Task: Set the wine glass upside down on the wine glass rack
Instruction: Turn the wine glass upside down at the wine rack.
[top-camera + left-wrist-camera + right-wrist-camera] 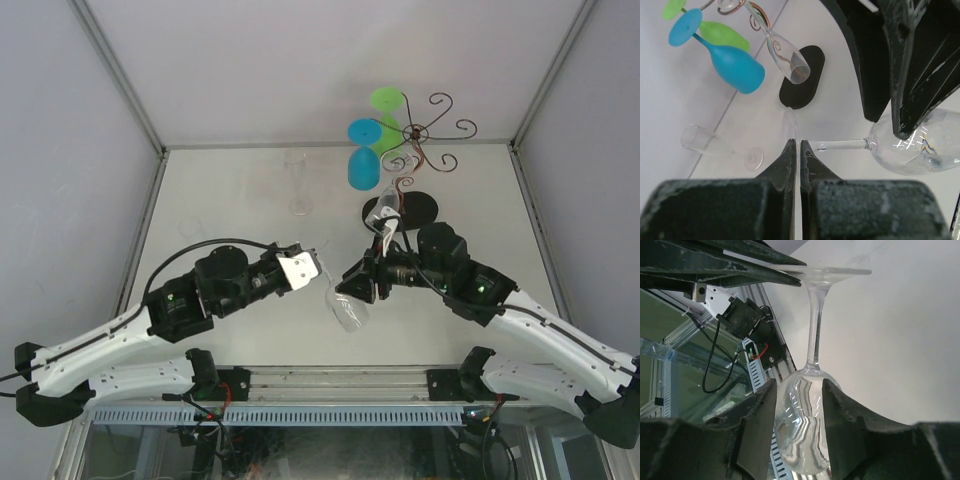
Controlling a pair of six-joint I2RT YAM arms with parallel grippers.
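Note:
The clear wine glass (346,310) hangs upside down above the table between both arms. My left gripper (322,270) is shut on the thin edge of its foot, which runs up between the fingertips in the left wrist view, where the stem (840,145) leads right to the bowl (912,152). My right gripper (799,386) is closing on the bowl (802,432), one finger on each side. The wine glass rack (422,133), dark wire with curled arms on a black oval base (418,210), stands at the back right, beyond both grippers.
A blue glass (363,166), a green glass (386,108) and a clear glass (384,214) hang upside down on the rack. A clear flute (297,184) stands upright on the table left of the rack. The table's near rail (330,382) runs behind the arm bases.

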